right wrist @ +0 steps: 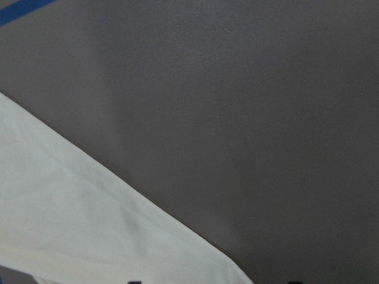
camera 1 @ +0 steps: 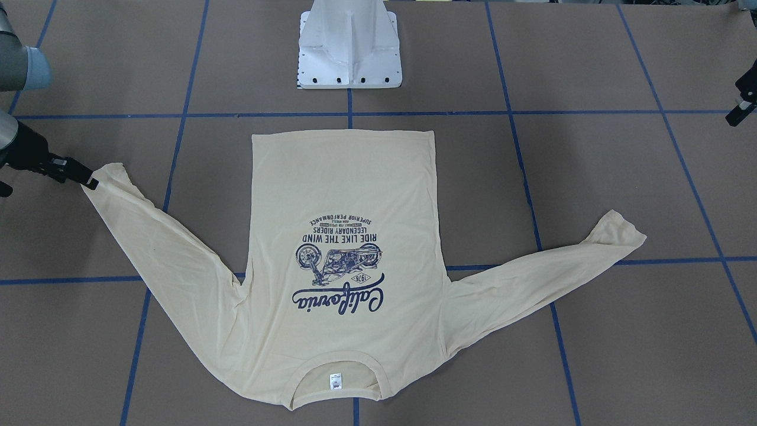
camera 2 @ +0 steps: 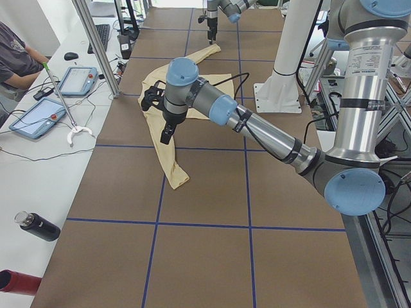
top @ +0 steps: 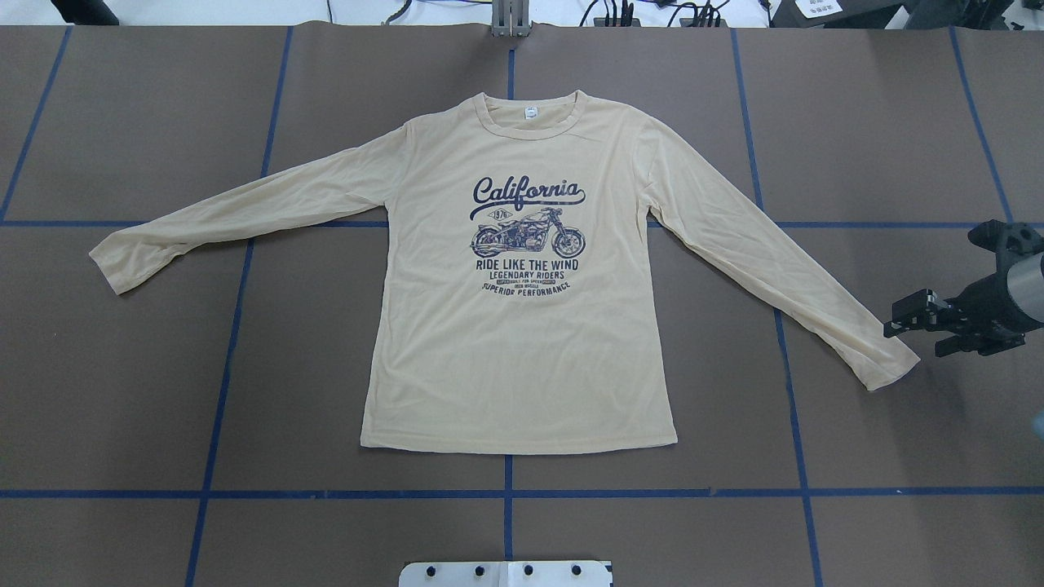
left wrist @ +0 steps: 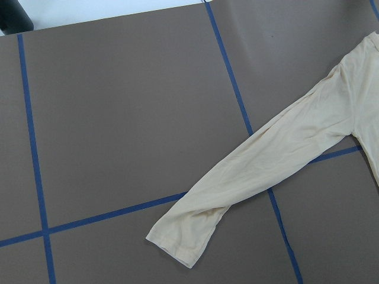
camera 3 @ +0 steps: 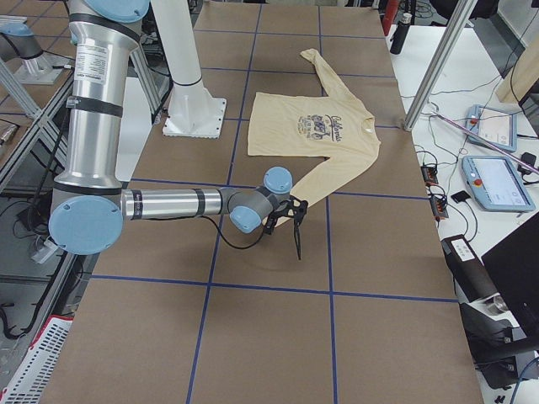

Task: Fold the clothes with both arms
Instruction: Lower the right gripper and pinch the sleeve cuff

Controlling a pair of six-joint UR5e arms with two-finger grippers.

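- Nearest the robot, the T-shirt [top: 514,350] lies flat and print-up on the table [top: 285,391]. Its hem faces the white pedestal [top: 506,573], both sleeves are spread wide, and nothing is folded yet.
- The right gripper [top: 912,340] sits low, just beside the right-side cuff [top: 885,371]. Its fingers appear spread and pinch nothing.
- The left gripper [camera 1: 740,112] hangs high above the left-side cuff [top: 114,265]. It is spread.
- Farthest out, the neck label [top: 531,112] marks the collar end.
- Judgement: the step in hand is taking the sleeves. The next move calls for the right fingers to close on their cuff and the left arm to descend to its own. Both sleeves then go inward across the body.
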